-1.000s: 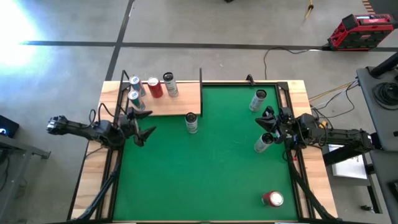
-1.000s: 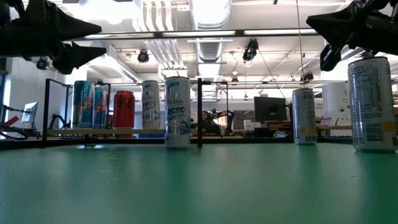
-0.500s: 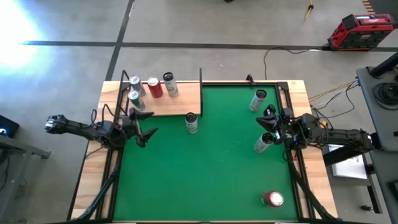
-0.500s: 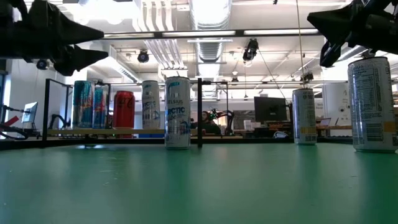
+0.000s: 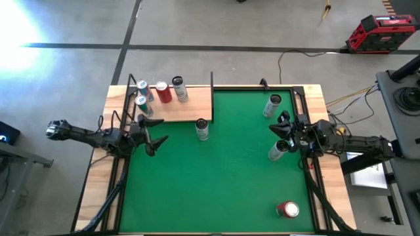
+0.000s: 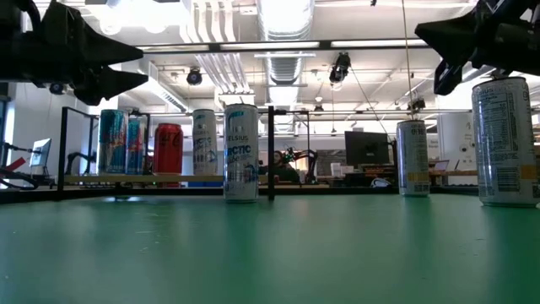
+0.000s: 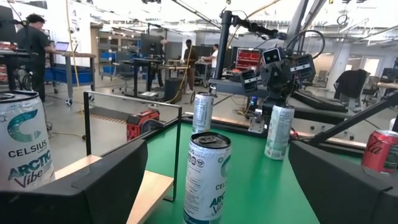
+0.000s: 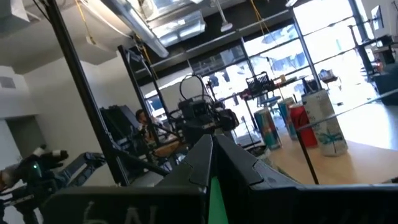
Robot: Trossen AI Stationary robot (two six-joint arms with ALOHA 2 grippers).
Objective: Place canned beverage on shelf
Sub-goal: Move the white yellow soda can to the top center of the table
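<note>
Beside the shelf (image 5: 177,108) edge stands one can (image 5: 202,129), mat open around.

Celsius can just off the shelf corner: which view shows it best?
Left wrist view: the Celsius can stands upright, centered beyond the left gripper's open fingers. High view shows its top; low view its label. Right wrist view: not visible.

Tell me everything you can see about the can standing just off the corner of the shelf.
The can is a tall, slim white Celsius can with teal lettering and a black top, its tab looking unopened. It stands upright on the green mat, just off the front corner of the shelf, beside its black corner rod. Nothing grips it; the open left claw hangs apart from it.
</note>
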